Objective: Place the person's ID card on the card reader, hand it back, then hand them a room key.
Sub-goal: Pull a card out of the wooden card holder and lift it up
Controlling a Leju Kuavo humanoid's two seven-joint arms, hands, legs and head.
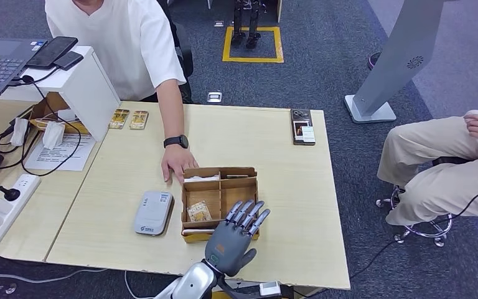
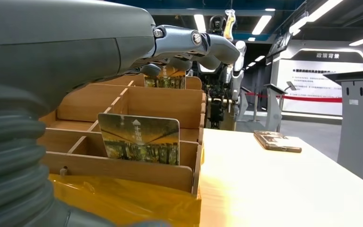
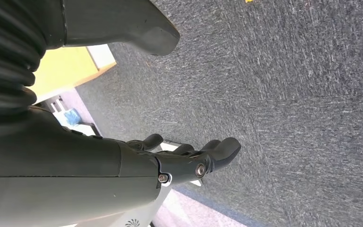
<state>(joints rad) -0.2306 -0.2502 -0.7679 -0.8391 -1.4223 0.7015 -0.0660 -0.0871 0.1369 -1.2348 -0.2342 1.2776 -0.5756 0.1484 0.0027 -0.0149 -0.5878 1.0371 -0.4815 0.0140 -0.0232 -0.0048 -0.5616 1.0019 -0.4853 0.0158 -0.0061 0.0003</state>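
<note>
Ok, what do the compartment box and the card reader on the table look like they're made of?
The compartment box looks like thin plywood or fibreboard: tan, matte, with slotted dividers and tabbed joints seen in the left wrist view. The card reader looks like moulded plastic: a smooth light-grey shell with rounded corners. Neither can be confirmed from looks alone.

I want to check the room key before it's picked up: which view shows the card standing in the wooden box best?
The left wrist view: the room key card stands upright in a near compartment of the wooden box, its printed face readable. The head view has the card hidden under the left hand. The right wrist view faces carpet.
</note>
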